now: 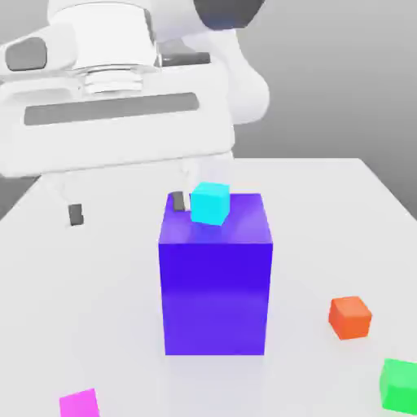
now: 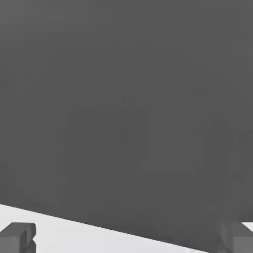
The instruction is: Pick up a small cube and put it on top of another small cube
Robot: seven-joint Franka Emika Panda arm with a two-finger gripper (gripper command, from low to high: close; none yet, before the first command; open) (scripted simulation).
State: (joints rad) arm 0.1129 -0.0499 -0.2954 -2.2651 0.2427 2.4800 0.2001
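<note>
Magenta cube [image 1: 80, 404], before the blue block [image 1: 215, 297], awaits picking; the spread, empty gripper [image 1: 127, 208] should descend there.

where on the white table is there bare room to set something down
Bare table lies between the blue-violet block and the orange cube, and behind the orange cube. It's tighter between the orange and green cubes.
</note>
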